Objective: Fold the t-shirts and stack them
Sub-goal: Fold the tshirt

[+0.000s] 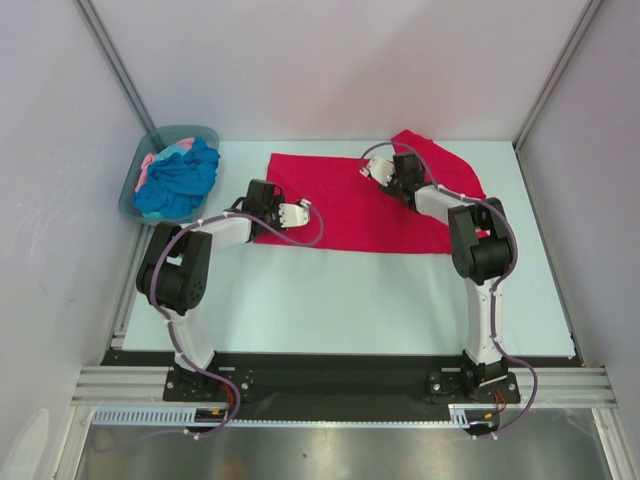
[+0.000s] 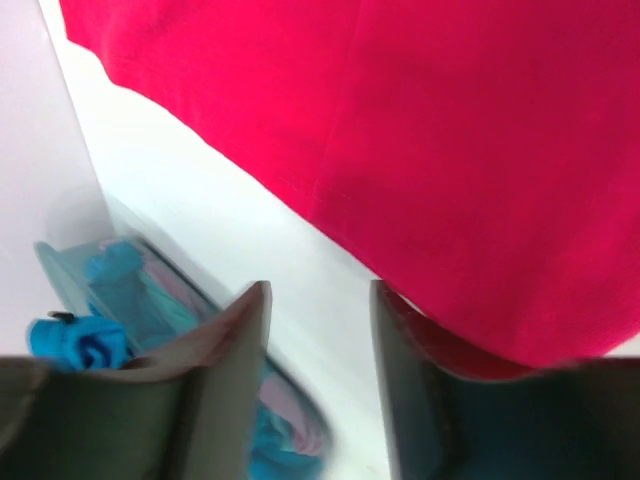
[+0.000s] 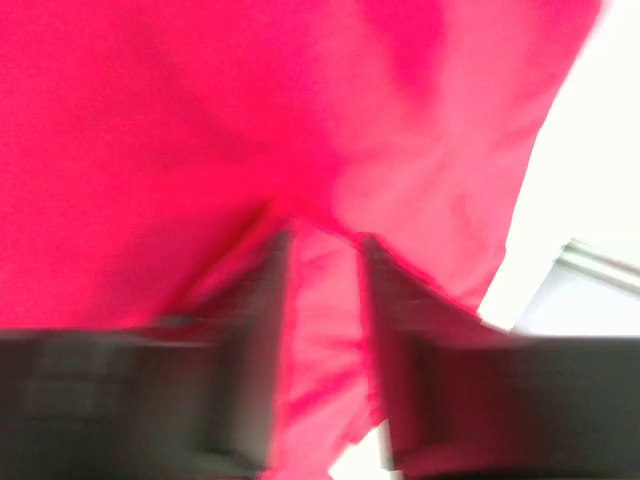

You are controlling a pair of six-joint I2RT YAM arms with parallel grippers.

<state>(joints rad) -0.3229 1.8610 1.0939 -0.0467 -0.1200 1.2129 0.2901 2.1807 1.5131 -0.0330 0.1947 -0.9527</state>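
Now, left hand [image 2: 318, 290]: fingers apart, mostly bare bench [image 2: 200, 200] showing in the gap. The hem of the crimson t-shirt [image 2: 450, 150] lies just beside one finger. Right hand [image 3: 320, 240]: fingers parted as well, a raised fold of the same shirt between them; too blurred to tell whether they touch it. Shirt spread flat under and beyond both hands. Farther out, left of the left hand, grey-teal tub [image 1: 128, 200] at the bench corner holds the bunched turquoise t-shirt [image 1: 178, 180], with the pale pink t-shirt [image 1: 150, 160] beneath.
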